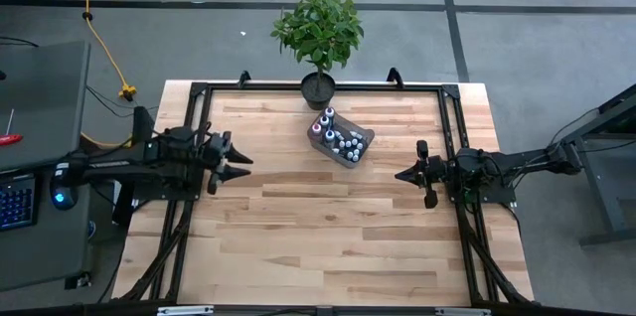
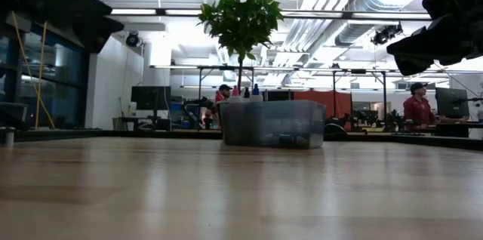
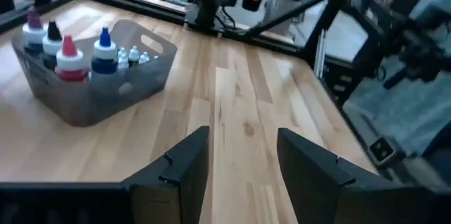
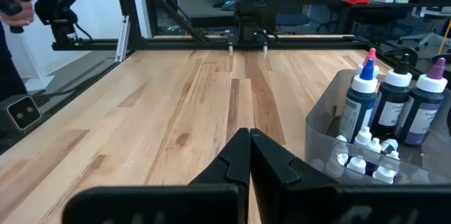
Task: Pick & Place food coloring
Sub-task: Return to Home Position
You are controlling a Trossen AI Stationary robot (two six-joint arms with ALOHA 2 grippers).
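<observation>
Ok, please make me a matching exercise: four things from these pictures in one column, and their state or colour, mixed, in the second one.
1 left gripper
2 right gripper
3 bin
4 plant

a green, leafy
b open
c shut
d holds the bottles

Pairs: 1-b, 2-c, 3-d, 4-a.

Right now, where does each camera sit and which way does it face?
High view: overhead, straight down on the table; left gripper and right gripper at its sides.
Low view: table height, level towards the bin and plant; left arm, right arm dark in upper corners.
Left wrist view: faces across the table; own jaws open.
Right wrist view: faces the opposite way; own jaws shut.
Shared: both wrist views see the food coloring bottles in the bin.
</observation>
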